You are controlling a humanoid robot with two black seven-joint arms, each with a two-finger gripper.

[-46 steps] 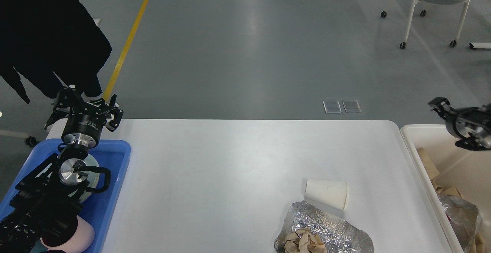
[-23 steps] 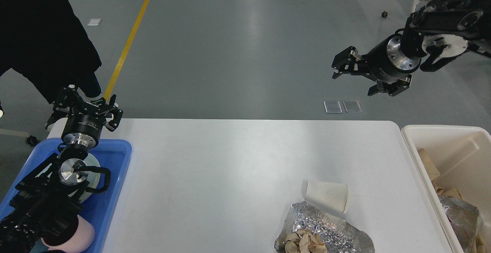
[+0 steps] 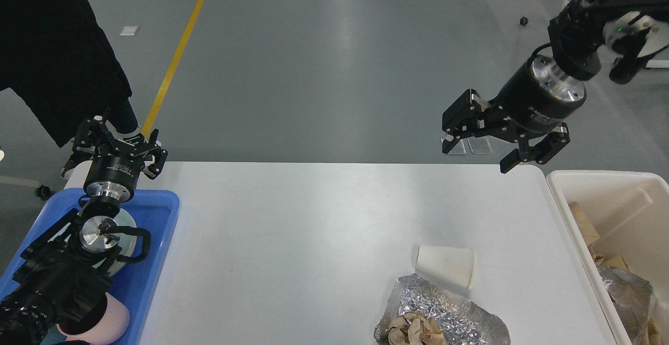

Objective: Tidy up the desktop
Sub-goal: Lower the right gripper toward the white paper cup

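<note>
The white desktop [image 3: 292,230] fills the middle of the head view. A white paper cup [image 3: 445,265] lies on its side near the front right. Just in front of it lies crumpled silver foil [image 3: 444,313] with a brown paper wad [image 3: 415,329] on it. My right gripper [image 3: 478,157] is open and empty, hanging in the air above the table's far right edge, well behind the cup. My left gripper [image 3: 112,149] is open and empty over the far left corner, above the back of the blue tray [image 3: 157,240].
The blue tray holds a pink cup [image 3: 112,323] and a white dish partly hidden under my left arm. A cream-white bin [image 3: 585,230] with paper and foil scraps stands off the right edge. A person in black [image 3: 52,57] stands at the far left.
My right gripper rose from low over the bin at the right edge, swung left and is now high above the table's far right edge. The left arm has not moved. The person shifted slightly.
</note>
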